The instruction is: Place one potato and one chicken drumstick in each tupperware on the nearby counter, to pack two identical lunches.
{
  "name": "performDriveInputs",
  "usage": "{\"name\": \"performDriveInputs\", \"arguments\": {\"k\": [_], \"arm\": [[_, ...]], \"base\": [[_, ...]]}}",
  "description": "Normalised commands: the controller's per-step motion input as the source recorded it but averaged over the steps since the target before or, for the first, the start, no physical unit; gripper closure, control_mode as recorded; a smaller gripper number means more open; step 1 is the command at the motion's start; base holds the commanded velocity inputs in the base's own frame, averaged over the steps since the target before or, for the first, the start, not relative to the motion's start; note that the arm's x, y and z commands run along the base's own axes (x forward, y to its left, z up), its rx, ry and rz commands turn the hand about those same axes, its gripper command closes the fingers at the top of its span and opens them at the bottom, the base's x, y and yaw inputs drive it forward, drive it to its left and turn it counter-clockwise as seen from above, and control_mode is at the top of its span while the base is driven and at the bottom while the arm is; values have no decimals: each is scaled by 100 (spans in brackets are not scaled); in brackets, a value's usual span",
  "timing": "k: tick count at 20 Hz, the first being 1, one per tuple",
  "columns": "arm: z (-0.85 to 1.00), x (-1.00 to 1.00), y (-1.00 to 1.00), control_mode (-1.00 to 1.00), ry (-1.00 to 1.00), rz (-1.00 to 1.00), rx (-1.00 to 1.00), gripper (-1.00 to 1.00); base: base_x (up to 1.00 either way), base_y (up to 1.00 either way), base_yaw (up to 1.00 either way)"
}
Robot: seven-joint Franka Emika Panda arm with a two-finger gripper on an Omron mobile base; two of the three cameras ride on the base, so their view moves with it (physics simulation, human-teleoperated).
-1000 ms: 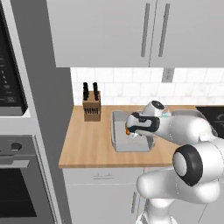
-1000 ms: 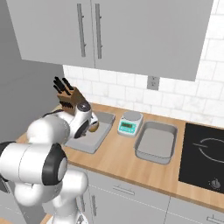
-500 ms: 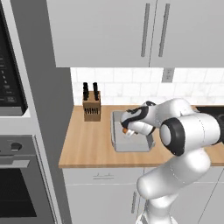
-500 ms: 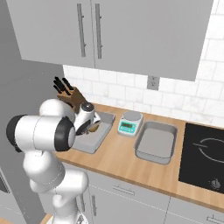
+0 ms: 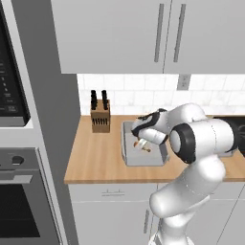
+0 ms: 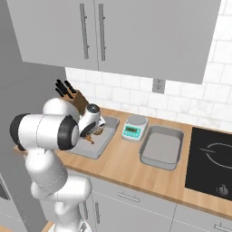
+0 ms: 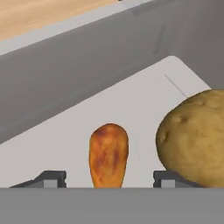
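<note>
Wooden counter [image 6: 122,165] along the tiled wall; tool [image 7: 105,177] released, jaws apart, low inside the left tupperware [image 6: 102,142]; chicken drumstick [image 7: 108,155] lies between the tips on its floor; potato [image 7: 194,138] just beside it; second tupperware [image 6: 163,147] near the cooktop [image 6: 210,158].

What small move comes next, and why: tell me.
Probably lift the gripper straight up. Its jaws stand open around the drumstick, which lies in the tupperware beside the potato; the other tupperware holds nothing.
</note>
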Motion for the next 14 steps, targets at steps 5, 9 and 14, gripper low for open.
{"name": "performDriveInputs", "arguments": {"k": [5, 9, 14], "arm": [[97, -56, 4, -100, -1, 1, -2, -100], [69, -99, 28, -100, 0, -6, -4, -100], [61, -100, 11, -100, -7, -30, 0, -100]], "base": [[0, 0, 0], [0, 0, 0], [0, 0, 0]]}}
